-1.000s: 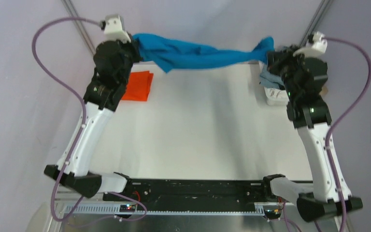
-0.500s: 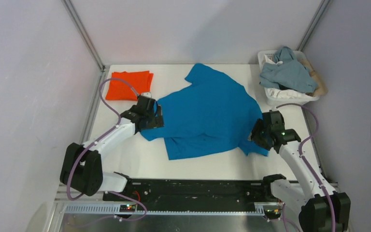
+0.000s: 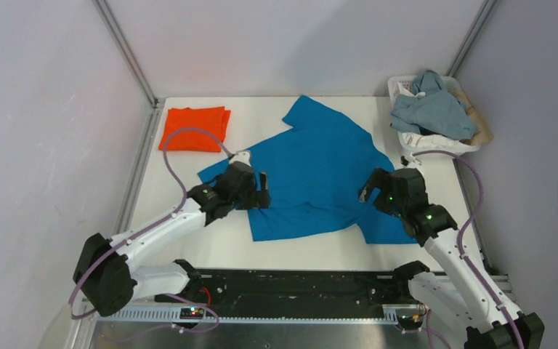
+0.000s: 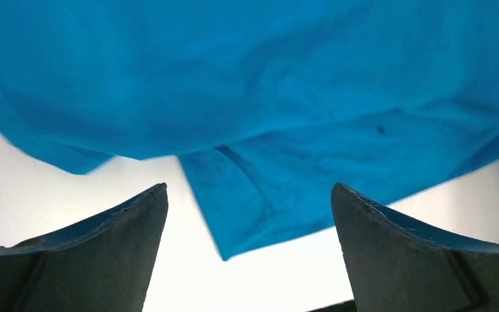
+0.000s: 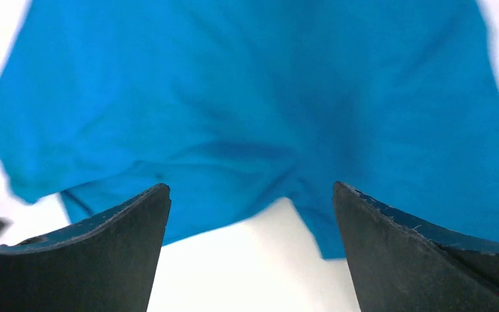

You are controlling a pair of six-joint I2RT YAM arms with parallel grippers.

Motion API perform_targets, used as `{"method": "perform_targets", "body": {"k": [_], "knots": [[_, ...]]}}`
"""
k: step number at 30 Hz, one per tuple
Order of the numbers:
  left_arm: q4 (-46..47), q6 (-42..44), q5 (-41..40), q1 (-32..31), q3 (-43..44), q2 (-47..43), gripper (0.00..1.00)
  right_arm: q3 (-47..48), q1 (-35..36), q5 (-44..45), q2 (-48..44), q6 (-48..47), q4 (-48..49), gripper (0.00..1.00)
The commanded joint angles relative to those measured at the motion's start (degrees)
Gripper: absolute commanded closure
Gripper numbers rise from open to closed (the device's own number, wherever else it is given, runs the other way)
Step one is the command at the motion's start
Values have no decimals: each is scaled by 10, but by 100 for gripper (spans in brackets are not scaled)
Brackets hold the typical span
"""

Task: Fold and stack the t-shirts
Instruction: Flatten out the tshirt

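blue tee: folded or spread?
Spread. The blue t-shirt lies opened out on the table, sleeves showing, a bit rumpled, no fold made yet.

White table (image 3: pixel 298 251): blue tee (image 3: pixel 320 174) spread, orange tee (image 3: pixel 195 129) folded, basket (image 3: pixel 415 147) far-right.

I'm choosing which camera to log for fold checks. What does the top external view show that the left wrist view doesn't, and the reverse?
Only top external: the folded orange t-shirt at the far left, the basket of clothes at the far right, the right gripper, and most of the outline of the blue t-shirt. Only left wrist: a close look at its near edge, with a small dark speck on the cloth. Both: the blue t-shirt on the white table and the left gripper, open in the wrist view.
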Motion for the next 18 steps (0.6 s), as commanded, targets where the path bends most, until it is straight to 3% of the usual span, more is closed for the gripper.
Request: {"method": "perform_targets", "body": {"k": [1,4,10,17,18], "knots": [[3,-60,-8,-56,1,48,0,-22,63,-70,41,-2,199,1],[3,-77,-14,-75,9,92,0,-24,88,-80,119,-7,284,1],[4,-75,13,-95,23,188,13,-23,94,-67,227,-1,327,1],[2,-78,16,-103,-5,232,34,-38,87,-35,292,18,317,1],[2,-81,16,-103,-10,230,41,-41,85,-32,295,26,318,0]]}}
